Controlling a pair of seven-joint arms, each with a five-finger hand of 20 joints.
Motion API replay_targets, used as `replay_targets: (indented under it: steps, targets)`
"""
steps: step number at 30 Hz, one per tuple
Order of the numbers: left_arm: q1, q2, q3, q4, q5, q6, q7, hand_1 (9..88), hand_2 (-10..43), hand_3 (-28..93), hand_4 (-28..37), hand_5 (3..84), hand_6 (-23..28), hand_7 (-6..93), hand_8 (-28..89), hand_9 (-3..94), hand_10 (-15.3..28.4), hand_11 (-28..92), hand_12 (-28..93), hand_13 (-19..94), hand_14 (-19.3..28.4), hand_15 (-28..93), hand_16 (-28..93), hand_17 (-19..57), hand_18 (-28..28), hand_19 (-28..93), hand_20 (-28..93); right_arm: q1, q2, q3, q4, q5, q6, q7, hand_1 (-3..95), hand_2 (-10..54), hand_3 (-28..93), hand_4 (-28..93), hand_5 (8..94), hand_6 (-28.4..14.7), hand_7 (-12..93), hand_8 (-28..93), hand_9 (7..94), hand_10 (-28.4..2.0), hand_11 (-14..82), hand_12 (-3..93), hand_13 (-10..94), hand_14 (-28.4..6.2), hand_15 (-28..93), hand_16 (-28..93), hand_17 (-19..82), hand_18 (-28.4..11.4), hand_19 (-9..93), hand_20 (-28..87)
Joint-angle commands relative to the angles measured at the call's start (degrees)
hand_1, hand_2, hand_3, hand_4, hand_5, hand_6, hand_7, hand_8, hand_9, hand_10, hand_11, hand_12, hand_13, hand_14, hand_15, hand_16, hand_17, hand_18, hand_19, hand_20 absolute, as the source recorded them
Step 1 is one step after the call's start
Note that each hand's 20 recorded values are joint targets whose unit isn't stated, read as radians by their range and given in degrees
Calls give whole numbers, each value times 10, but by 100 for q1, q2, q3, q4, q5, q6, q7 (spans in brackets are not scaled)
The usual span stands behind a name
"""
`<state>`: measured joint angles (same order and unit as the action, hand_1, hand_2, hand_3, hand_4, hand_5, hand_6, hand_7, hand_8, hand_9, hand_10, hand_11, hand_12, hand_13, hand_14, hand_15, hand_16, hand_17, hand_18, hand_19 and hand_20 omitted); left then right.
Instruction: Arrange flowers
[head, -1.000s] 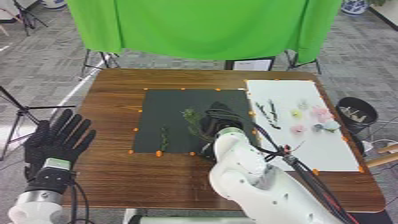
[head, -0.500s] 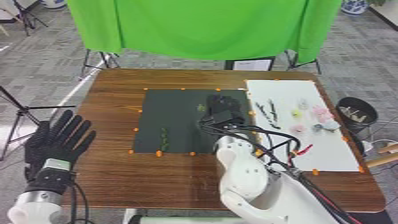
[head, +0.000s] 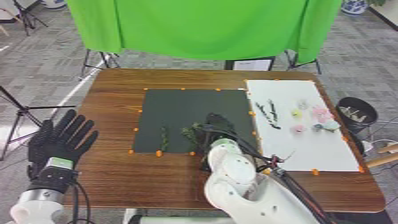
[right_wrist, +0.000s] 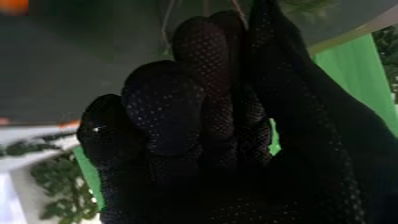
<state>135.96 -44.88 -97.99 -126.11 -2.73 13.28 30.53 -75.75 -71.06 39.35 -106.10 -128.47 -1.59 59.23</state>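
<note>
Right hand (head: 218, 121) pinches a green sprig (head: 189, 133) over the black mat (head: 182, 102), toward its near edge; left hand (head: 59, 142) relaxed. Best lowered flat, clear of the near-left corner's leafy stem (head: 163, 140), then released.

Table (head: 115, 110) wood, faintly glossy; backdrop (head: 204, 30) cloth; dark mat (head: 182, 107) matt.

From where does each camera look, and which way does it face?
Head view: on the robot's head, facing forward and down at the brown table; the left hand and right hand show.
Right wrist view: on the robot's right wrist, looking along the right hand, whose black glove covers much of it.
Both share the right hand, dark mat, white sheet and green cloth.
</note>
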Motion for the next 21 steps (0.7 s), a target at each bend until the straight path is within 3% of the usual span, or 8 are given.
replay_targets:
  steps: [1,5,10,14,21]
  targets:
    - [76,17,-6,-45,20,96,-76,280,130,721,-283,441,83,122,-82,373,147,196,108,267,155,344,-64,-63,140,343,100,-294,-139,-36,-92,-19,397,-32,440,-95,726,-110,724,-33,522,149,854,-160,364,309,894,-66,548,349,637,-192,932,358]
    - [83,8,-5,-50,16,107,-62,279,130,721,-283,442,84,121,-82,373,147,195,108,266,155,344,-64,-62,140,343,100,-258,-143,-24,-128,0,475,-42,427,-95,706,-127,728,-42,478,160,852,-164,360,298,896,-70,535,351,639,-190,932,353]
    - [17,-27,38,-28,45,121,-149,279,130,721,-283,441,84,121,-81,373,147,196,108,267,155,345,-65,-62,140,343,100,-273,-192,3,-136,-61,512,-115,405,-95,712,-136,733,-51,432,164,854,-167,354,292,898,-72,527,350,641,-187,932,348]
    - [37,-11,47,-29,51,87,-107,279,130,722,-283,442,84,121,-81,373,146,196,108,266,155,345,-64,-62,140,344,100,-214,-122,-59,-136,-238,630,-202,388,-90,714,-136,733,-59,398,159,846,-172,345,288,898,-73,525,348,644,-184,932,342]
    - [-37,-57,96,-11,66,119,-239,279,130,722,-283,441,83,122,-81,373,147,197,107,266,154,345,-65,-62,140,343,100,-298,-262,59,-110,-74,390,-233,379,-87,715,-140,727,-62,390,156,839,-175,345,287,899,-74,520,346,645,-181,932,337]
